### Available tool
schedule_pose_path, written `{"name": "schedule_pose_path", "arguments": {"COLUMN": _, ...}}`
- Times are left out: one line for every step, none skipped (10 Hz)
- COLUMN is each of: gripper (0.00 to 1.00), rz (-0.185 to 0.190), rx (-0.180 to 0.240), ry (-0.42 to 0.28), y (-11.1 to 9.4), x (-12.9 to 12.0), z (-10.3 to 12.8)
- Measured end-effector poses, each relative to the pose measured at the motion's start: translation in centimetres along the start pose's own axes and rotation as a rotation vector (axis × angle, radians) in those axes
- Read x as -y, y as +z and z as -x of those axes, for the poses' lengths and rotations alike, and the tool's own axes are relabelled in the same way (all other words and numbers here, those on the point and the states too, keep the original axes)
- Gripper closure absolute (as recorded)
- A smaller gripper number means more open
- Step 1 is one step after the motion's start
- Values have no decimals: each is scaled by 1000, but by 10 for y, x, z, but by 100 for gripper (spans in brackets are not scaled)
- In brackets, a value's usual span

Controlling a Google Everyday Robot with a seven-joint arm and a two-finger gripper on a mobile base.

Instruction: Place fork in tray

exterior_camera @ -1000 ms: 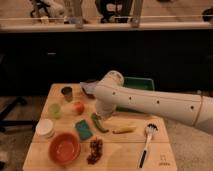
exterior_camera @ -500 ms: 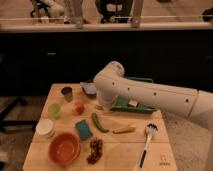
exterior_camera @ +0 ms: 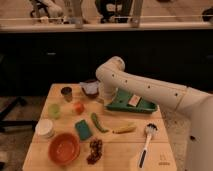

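Wooden table [exterior_camera: 44,153] carries the clutter: round orange bowl [exterior_camera: 64,148] near left, white-headed, black-handled dish brush [exterior_camera: 145,142] near right. Farther right lies the green rectangular plastic tray [exterior_camera: 131,104], open side up to receive things. The white arm's gripper [exterior_camera: 107,98] hangs just left of the tray; whether it grips anything, I cannot tell. The slim silver fork cannot be made out.
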Motion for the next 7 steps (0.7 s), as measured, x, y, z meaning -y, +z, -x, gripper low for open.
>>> {"name": "schedule_pose_path", "arguments": {"gripper": 100, "rz": -1, "rx": 4, "ry": 5, "y": 4, "x": 10, "z": -5}}
{"name": "schedule_pose_path", "arguments": {"gripper": 100, "rz": 0, "rx": 12, "ry": 14, "y": 8, "x": 19, "z": -15}}
{"name": "schedule_pose_path", "arguments": {"gripper": 100, "rz": -3, "rx": 23, "ry": 19, "y": 10, "x": 24, "z": -20}}
{"name": "schedule_pose_path", "arguments": {"gripper": 100, "rz": -3, "rx": 30, "ry": 21, "y": 11, "x": 26, "z": -23}}
{"name": "schedule_pose_path", "arguments": {"gripper": 100, "rz": -2, "rx": 33, "ry": 22, "y": 11, "x": 27, "z": -24}}
{"name": "schedule_pose_path", "arguments": {"gripper": 100, "rz": -3, "rx": 33, "ry": 23, "y": 11, "x": 27, "z": -24}}
{"name": "schedule_pose_path", "arguments": {"gripper": 100, "rz": -3, "rx": 33, "ry": 23, "y": 11, "x": 27, "z": -24}}
